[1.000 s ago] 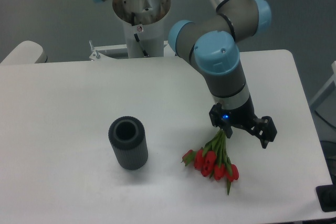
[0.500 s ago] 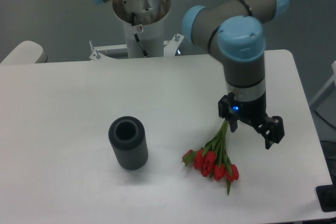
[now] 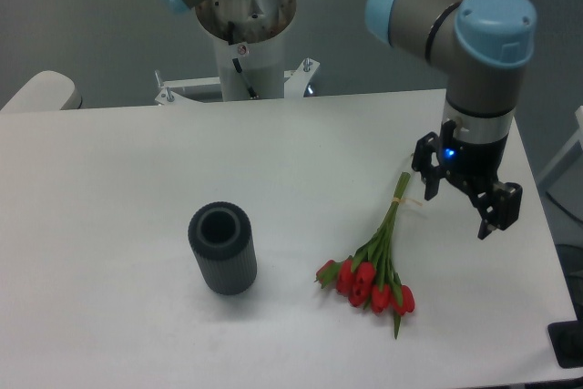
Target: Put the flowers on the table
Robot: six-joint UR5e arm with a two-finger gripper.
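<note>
flowers on table, gripper open, apart

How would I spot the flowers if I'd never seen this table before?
Start at the white table and find the dark ribbed vase standing near its front middle. To the vase's right, the flowers lie flat, their thin green stems pointing up toward the open gripper, which hangs apart from them. They are the only red thing there.

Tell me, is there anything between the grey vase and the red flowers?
No. In the camera view, only bare white table lies between the vase and the flowers.
</note>
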